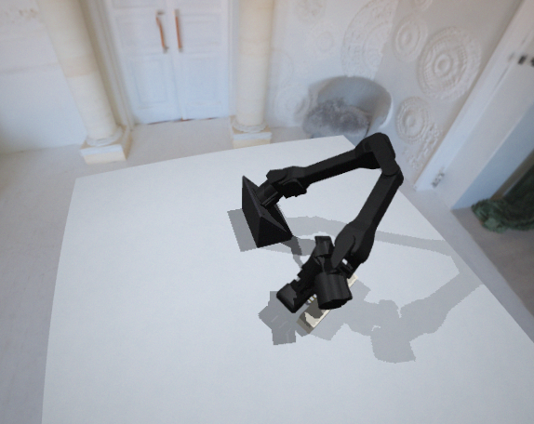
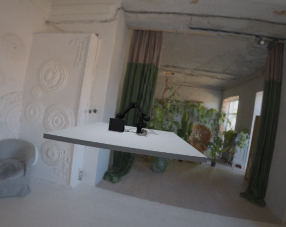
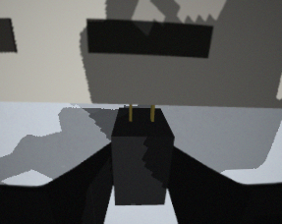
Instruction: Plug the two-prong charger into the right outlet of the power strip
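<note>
Black charger (image 3: 141, 162) clamped in gripper (image 3: 140, 182), brass prongs (image 3: 141, 113) pointing at the cream power strip (image 3: 139, 74), tips at its near edge below a dark slot (image 3: 148, 38). Strip (image 1: 315, 316) lies on the white table (image 1: 170, 279) toward the right edge, mostly hidden under the wrist

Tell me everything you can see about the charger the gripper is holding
The two-prong charger is a dark, matte, box-shaped block that looks like plastic, with two thin brass-colored prongs side by side on its far end. The gripper is shut on it, black fingers pressing both sides. In the wrist view it points forward toward the cream power strip, prong tips level with the strip's near edge, below a dark rectangular slot. Shadow covers part of it.
</note>
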You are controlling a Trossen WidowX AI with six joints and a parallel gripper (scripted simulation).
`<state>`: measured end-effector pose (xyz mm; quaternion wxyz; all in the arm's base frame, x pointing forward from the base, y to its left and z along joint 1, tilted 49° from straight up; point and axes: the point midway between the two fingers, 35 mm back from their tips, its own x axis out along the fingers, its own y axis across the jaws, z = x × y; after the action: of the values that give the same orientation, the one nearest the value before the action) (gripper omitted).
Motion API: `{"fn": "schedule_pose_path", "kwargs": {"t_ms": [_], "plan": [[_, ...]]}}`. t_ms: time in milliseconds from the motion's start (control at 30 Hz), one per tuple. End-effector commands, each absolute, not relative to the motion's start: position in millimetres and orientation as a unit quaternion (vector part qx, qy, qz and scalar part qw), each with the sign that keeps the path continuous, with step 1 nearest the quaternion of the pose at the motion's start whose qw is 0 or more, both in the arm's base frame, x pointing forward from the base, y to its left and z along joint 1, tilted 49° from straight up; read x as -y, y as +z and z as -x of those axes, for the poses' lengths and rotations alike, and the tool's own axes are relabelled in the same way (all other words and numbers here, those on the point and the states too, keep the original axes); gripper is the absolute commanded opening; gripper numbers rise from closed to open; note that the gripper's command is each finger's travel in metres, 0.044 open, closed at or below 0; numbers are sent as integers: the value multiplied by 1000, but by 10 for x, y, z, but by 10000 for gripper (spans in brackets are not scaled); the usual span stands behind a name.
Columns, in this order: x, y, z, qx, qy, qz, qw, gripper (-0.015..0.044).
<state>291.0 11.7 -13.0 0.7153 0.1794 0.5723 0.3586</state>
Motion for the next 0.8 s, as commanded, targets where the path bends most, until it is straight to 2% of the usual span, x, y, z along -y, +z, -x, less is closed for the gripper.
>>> {"fn": "schedule_pose_path", "kwargs": {"t_ms": [0,767], "plan": [[-117,-125,-2916,-572,358,-182,715,0],[-124,-107,-2967,-572,358,-182,715,0]]}}
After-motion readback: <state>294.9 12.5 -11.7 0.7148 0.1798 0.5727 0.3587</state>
